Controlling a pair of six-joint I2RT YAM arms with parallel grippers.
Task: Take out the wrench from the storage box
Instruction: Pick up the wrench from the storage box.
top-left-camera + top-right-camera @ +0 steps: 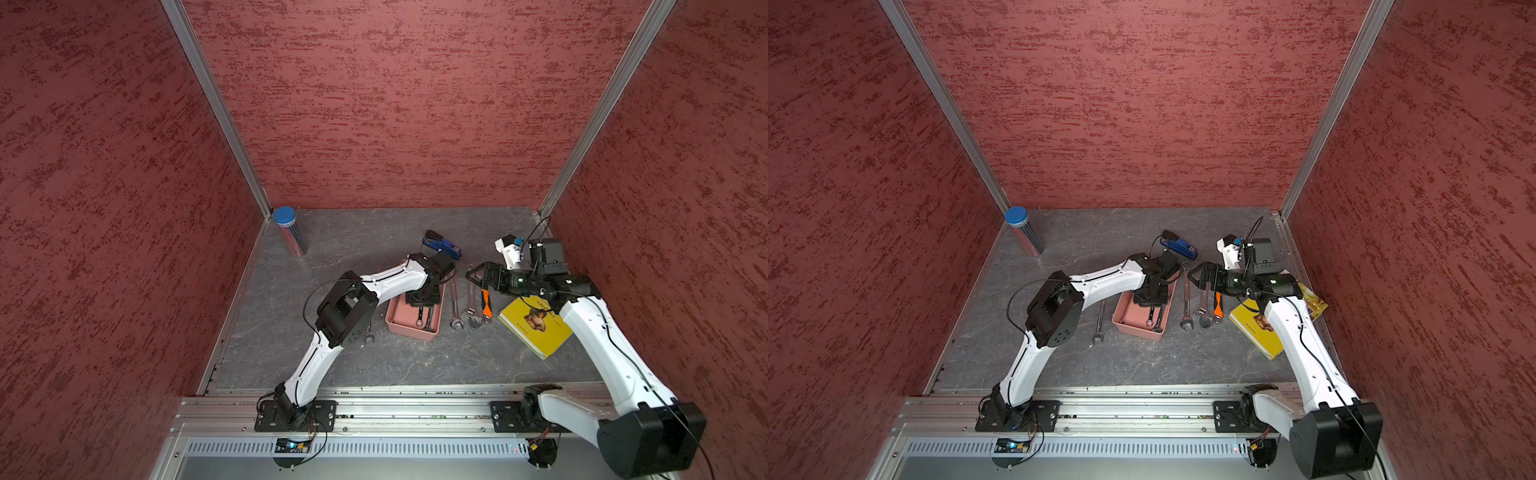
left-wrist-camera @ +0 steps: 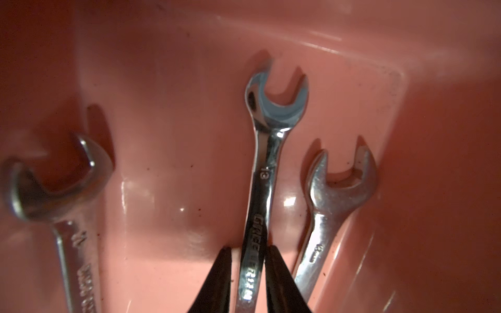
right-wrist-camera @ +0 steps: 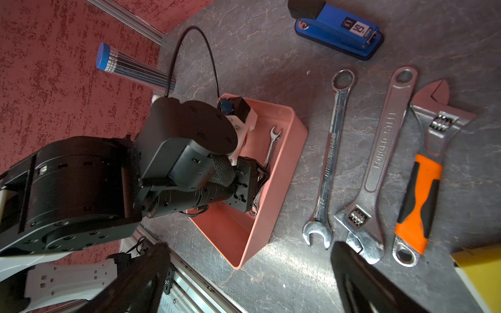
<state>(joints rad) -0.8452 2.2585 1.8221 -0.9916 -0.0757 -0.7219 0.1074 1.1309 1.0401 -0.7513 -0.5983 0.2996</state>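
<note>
The salmon-pink storage box (image 1: 411,332) (image 1: 1138,330) sits mid-table, and my left gripper (image 1: 422,309) (image 1: 1152,309) reaches down into it. In the left wrist view three wrenches lie on the box floor (image 2: 176,162). The middle wrench (image 2: 264,184), marked 13, runs between the fingers of my left gripper (image 2: 249,248). One finger touches its shaft and a thin gap shows at the other, so the jaws stand narrowly open around it. My right gripper (image 1: 471,272) (image 3: 249,244) hovers wide open and empty, right of the box.
Two other wrenches (image 2: 67,189) (image 2: 339,189) flank the middle one. On the table right of the box lie a combination wrench (image 1: 455,303), an adjustable wrench (image 1: 471,299) and an orange-handled one (image 1: 485,305). Nearby are a yellow book (image 1: 536,328), a blue stapler (image 1: 446,245) and a blue-capped tube (image 1: 289,230).
</note>
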